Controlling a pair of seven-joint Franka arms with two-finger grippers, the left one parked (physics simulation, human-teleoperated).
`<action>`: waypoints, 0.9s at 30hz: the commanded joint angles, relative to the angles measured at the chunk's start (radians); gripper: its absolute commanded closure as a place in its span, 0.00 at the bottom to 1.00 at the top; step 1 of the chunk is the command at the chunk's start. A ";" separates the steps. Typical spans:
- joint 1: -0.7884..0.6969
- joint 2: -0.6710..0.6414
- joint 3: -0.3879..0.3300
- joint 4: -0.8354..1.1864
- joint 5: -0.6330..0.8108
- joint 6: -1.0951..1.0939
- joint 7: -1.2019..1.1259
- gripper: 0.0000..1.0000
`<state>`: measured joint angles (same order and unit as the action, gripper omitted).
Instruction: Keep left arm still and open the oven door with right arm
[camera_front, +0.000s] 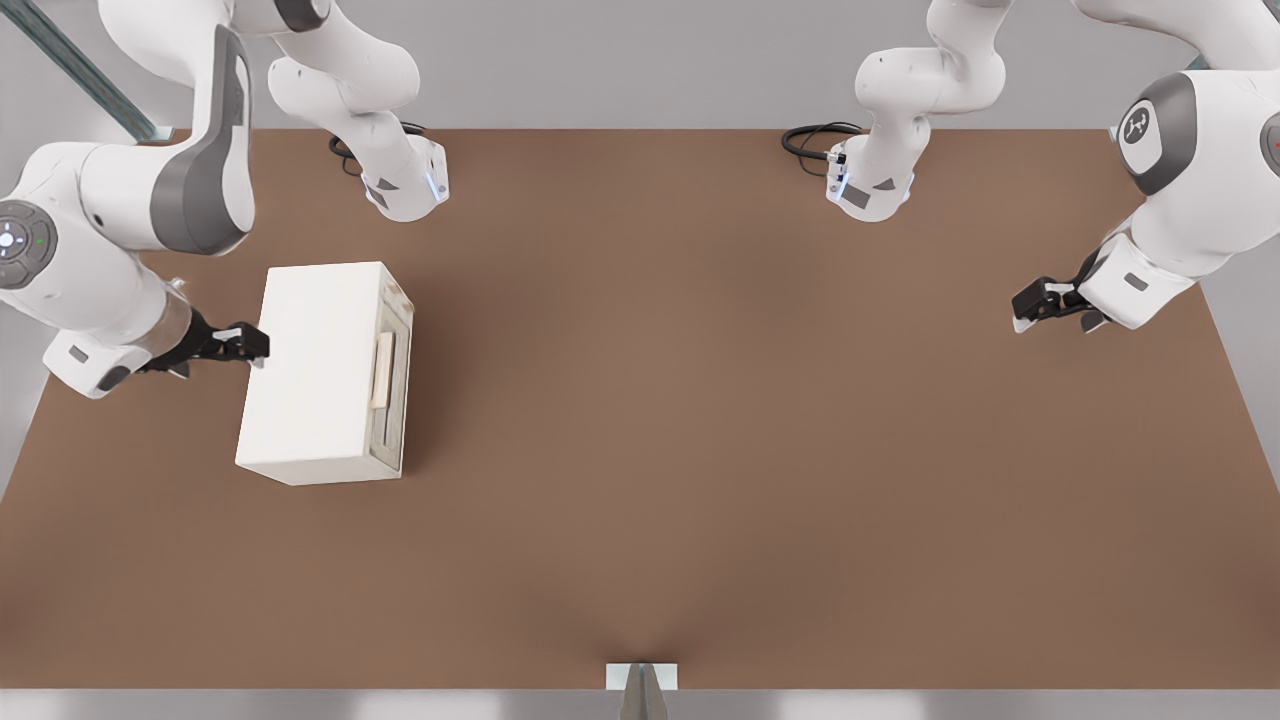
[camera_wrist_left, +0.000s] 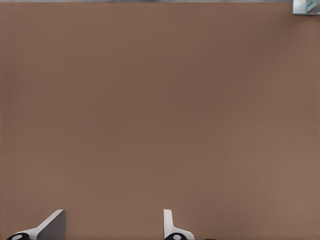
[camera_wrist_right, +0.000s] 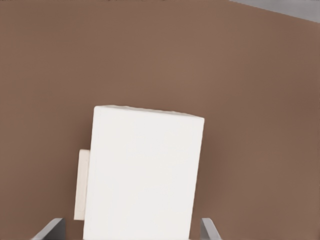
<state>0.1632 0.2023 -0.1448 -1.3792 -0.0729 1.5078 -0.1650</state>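
The cream-white oven (camera_front: 320, 370) stands on the brown table (camera_front: 700, 450) at the front view's left. Its greyish oven door (camera_front: 393, 385) faces the front view's right and is shut flat against the box, with a pale tan bar handle (camera_front: 382, 370) on it. My gripper (camera_front: 250, 345) hangs at the oven's opposite, plain side, close to its upper edge, and is open with nothing in it. The right wrist view looks down on the oven's top (camera_wrist_right: 142, 175); the handle (camera_wrist_right: 81, 185) sticks out along one side, and the grey fingertips (camera_wrist_right: 52, 229) straddle the box.
The other arm's gripper (camera_front: 1040, 300) hovers over the table at the front view's far right. Both arm bases (camera_front: 405, 185) (camera_front: 868, 190) with black cables stand along the back edge. A small grey bracket (camera_front: 641, 677) sits at the front edge.
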 joint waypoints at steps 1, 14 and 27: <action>0.006 0.000 0.001 0.002 -0.005 0.020 -0.091 0.00; 0.371 0.284 0.060 -0.037 -0.673 -0.219 0.462 1.00; 0.403 0.324 0.133 -0.211 -0.627 -0.213 0.795 1.00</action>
<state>0.5678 0.5301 -0.0148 -1.5798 -0.7071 1.2979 0.2281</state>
